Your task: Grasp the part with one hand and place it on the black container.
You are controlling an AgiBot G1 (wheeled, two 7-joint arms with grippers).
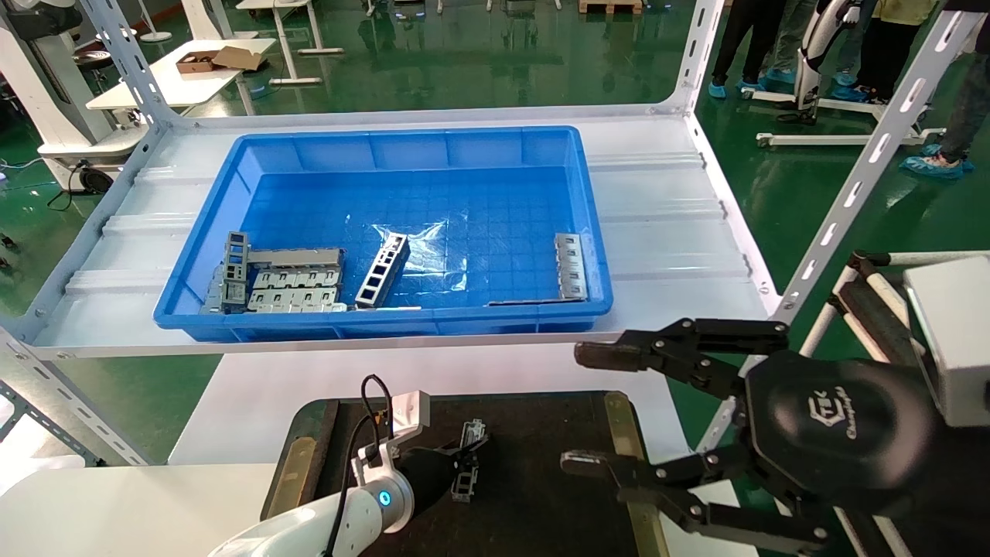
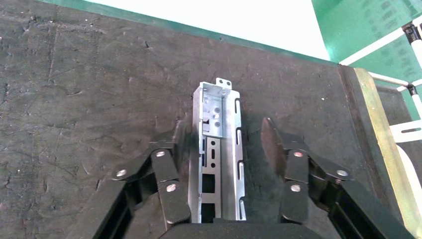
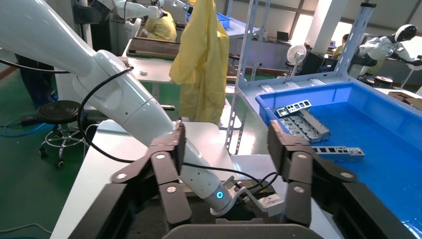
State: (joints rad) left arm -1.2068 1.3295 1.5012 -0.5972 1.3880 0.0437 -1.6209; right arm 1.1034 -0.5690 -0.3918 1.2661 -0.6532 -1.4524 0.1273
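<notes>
The part, a long narrow grey metal channel, lies on the black container near its middle. In the left wrist view the part lies lengthwise between the fingers on the black surface. My left gripper is low over the container and open around the part. One finger is against the part's side wall; the other finger stands clear with a gap. My right gripper is open and empty, held above the container's right side; it also shows in the right wrist view.
A deep blue bin sits on the white shelf behind the container. It holds a ladder-like frame, slotted plates and another piece. Brass strips edge the container. Slanted shelf posts stand at the right.
</notes>
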